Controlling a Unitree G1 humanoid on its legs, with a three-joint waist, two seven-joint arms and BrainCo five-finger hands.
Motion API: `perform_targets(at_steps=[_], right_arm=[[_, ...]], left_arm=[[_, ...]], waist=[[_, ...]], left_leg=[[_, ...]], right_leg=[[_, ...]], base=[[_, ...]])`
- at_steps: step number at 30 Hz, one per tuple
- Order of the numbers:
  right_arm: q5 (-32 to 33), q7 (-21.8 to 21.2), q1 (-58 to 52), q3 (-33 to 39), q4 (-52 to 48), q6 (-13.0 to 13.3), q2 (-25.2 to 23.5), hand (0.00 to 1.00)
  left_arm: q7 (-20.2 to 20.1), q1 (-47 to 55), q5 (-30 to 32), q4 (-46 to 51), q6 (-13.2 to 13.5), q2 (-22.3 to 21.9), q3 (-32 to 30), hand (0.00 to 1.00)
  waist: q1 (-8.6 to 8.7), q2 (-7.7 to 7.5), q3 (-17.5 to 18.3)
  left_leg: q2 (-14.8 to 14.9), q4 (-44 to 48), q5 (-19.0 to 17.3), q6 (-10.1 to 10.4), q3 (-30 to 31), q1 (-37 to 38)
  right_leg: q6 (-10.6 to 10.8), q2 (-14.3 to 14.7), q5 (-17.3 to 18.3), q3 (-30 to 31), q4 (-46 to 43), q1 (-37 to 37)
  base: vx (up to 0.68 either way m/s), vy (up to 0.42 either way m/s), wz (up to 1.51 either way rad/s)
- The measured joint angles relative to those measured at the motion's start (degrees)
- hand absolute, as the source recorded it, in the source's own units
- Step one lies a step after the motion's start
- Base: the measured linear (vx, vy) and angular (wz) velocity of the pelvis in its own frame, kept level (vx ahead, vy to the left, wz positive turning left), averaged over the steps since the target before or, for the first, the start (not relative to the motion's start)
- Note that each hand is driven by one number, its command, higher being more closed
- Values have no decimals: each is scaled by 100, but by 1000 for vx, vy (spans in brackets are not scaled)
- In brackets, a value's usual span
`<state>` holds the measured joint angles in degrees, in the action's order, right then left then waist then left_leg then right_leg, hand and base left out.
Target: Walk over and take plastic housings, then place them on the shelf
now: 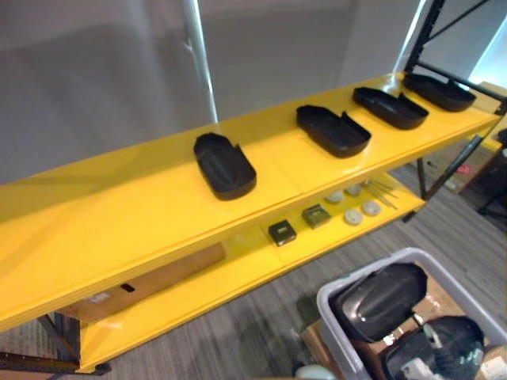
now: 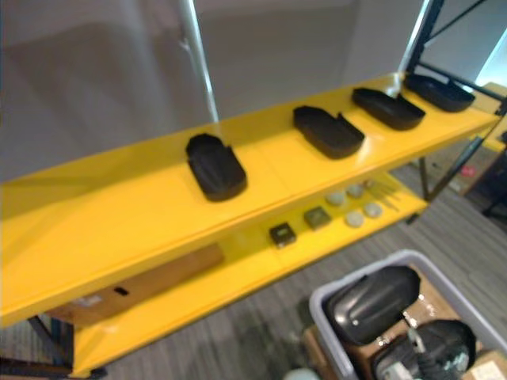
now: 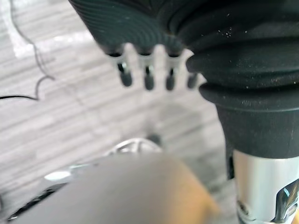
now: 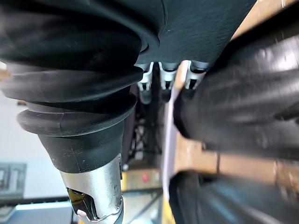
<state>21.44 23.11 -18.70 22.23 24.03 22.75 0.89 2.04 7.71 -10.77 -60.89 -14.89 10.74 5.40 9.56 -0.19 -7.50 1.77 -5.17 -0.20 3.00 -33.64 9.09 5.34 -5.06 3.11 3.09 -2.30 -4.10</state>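
Left fingers (image 3: 148, 77): straight, side by side, hanging over the grey floor (image 3: 56, 116), holding nothing.
Left hand (image 3: 135, 23): back towards the camera, pointing down.
Right fingers (image 4: 145, 86): straight and close together, empty, just beside a dark housing (image 4: 243, 107).
Right hand (image 4: 187, 28): within the bin's pale rim (image 4: 168, 140).
Bin (image 1: 337, 324): grey, on the floor near right; two black housings lie in it (image 1: 379, 301) (image 1: 434, 348), rounded backs up.
Shelf housings: four in a row on the yellow top board (image 1: 119, 214), open side up, well apart.
Long axes: the left one (image 1: 225, 165) runs far to near; the other three (image 1: 333, 131) (image 1: 390, 108) (image 1: 440, 92) run far-left to near-right.
Lower board (image 1: 238, 269): small square parts (image 1: 282, 232), pale discs (image 1: 353, 216), and a cardboard box (image 1: 150, 281) at the left.
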Motion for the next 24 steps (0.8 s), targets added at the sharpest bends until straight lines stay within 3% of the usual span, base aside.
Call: perform_targets(at_steps=[3, 4, 5, 6, 7, 9, 15, 20, 24], right_arm=[[0, -204, 95, -140, 2, 0, -7, 0], [0, -291, 162, -207, 4, -1, -49, 0], [-3, -341, 200, -273, 3, -1, -55, 0], [-39, -461, 305, -413, -12, 5, -8, 0], [-42, -542, 446, -595, -18, 13, 182, 0], [-38, -587, 690, -770, -16, 22, 442, 0], [-33, -706, 780, -894, -158, 121, 415, 0], [-205, -1093, 795, -1237, -470, 12, 488, 0], [-212, -1177, 932, -1310, -490, -74, 611, 0]], left_arm=[[0, -21, -48, -58, -33, 11, 23, 0], [7, -38, -68, -103, -20, 9, -57, 0], [17, -51, -128, -99, 0, 17, -125, 0], [27, -51, -312, -92, 28, 0, -327, 0], [58, -7, -465, -98, 63, -94, -438, 0], [120, 151, -517, -102, 114, -326, -532, 0], [120, 184, -507, -108, 272, -158, -713, 0], [80, 170, -446, -102, 501, -191, -765, 0], [-13, -98, 18, -101, 688, -270, -737, 0]], waist=[[-51, -3, -8], [-95, -84, -54], [-114, -149, -100], [-253, -139, -178], [-392, 8, -260], [-488, 347, -273], [-489, -9, -364], [-511, 5, -359], [-551, 181, -475]], left_leg=[[17, 46, -20, 24, 7, 17], [58, 481, -179, -2, 206, -101], [142, 910, -331, -88, 465, -240], [338, 1858, -701, -248, 1220, -642], [496, 2548, -1138, -155, 2027, -934], [676, 2680, -1624, 196, 2535, -912], [400, 2460, -1646, 90, 2353, -1021], [378, 2481, -1666, 41, 2254, -1036], [456, 2968, -1817, -18, 2252, -1369]], right_leg=[[-3, 6, -2, 29, 6, -5], [-8, 7, -5, 93, -7, -14], [-24, 8, -15, 176, -38, -9], [-61, 74, -44, 349, -95, 23], [-52, 225, -51, 562, -137, 65], [-23, 509, -57, 899, -236, 211], [96, 265, -126, 1123, -250, 531], [162, 231, -167, 1165, -224, 602], [192, 299, -106, 1169, -486, 828]], base=[[25, 3, -3], [33, -13, -17], [-1, -51, -46], [-28, -17, -86], [-64, 38, -106], [-94, 158, -105], [-60, 100, -21], [46, 57, -6], [42, 48, -2]])
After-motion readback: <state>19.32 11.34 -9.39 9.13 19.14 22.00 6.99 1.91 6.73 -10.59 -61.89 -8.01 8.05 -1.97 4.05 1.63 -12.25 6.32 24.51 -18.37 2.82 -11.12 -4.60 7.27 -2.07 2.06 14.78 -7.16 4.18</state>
